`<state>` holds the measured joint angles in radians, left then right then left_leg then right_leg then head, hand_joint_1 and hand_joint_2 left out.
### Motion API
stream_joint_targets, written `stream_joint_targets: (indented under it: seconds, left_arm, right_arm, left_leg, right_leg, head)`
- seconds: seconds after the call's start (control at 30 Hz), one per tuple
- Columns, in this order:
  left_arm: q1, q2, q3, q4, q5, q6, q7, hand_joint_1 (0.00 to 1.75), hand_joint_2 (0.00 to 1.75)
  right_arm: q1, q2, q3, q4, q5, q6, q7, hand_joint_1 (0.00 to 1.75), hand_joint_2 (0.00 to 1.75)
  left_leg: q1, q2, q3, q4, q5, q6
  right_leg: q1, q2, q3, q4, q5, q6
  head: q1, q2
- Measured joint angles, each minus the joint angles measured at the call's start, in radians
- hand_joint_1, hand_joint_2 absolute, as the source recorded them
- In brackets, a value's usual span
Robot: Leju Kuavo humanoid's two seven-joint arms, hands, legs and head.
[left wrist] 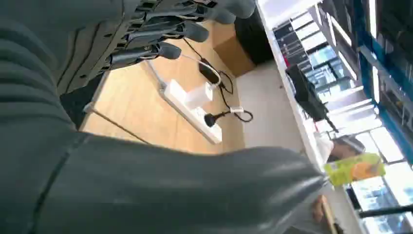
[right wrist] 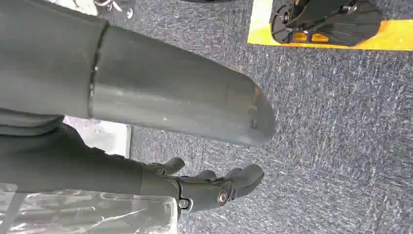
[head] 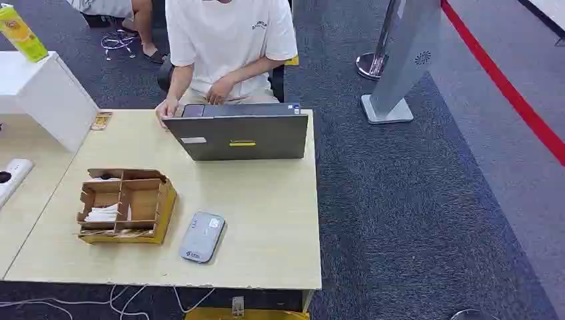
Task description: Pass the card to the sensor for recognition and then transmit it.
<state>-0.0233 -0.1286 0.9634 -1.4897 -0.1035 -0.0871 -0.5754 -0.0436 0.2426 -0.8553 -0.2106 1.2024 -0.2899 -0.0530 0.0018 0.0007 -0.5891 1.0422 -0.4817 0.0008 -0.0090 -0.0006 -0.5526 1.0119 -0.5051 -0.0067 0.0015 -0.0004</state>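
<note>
Nearest you in the head view, the grey sensor (head: 202, 237) lies flat on the tabletop (head: 266, 213), close to its front edge. Just left of it sits the cardboard box (head: 126, 203) with its divided compartments; thin white sticks (head: 103, 213) lie in the front-left compartment, and the card lies at the tabletop's back-left corner, untouched by either hand.

Your left hand (left wrist: 160, 34) shows in the left wrist view: its dark fingers (left wrist: 146, 51) are stretched out and apart, holding nothing, above a wooden surface that carries a white power strip (left wrist: 192, 109) with a black plug and a white adapter. Your right hand (right wrist: 204, 187) shows in the right wrist view, hanging over dark blue carpet (right wrist: 331, 122); its fingers are loosely bent but apart and hold nothing.

Further back on the tabletop stands an open grey laptop (head: 238, 133), its lid towards you. A person in a white shirt (head: 226, 40) sits behind it with one hand (head: 166, 110) on the tabletop beside the laptop. At the far left a white block (head: 46, 93) carries a yellow-green carton (head: 23, 33). Off to the right, a grey stand (head: 406, 60) rests on the carpet near a red line (head: 506, 87).
</note>
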Motion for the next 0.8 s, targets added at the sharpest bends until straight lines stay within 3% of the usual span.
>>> stream_joint_targets:
  seconds: [0.8]
  left_arm:
    - [-0.257,0.236,-0.457,0.050,-0.648,0.261,0.271,0.00,0.00]
  right_arm:
    - [-0.015,0.005,0.000,0.011,0.099,0.035,0.041,0.00,0.00]
  left_leg:
    - [0.000,0.000,0.000,0.000,0.001,-0.001]
  right_leg:
    - [0.000,0.002,0.001,0.000,0.001,0.000]
  head:
    - [0.001,0.000]
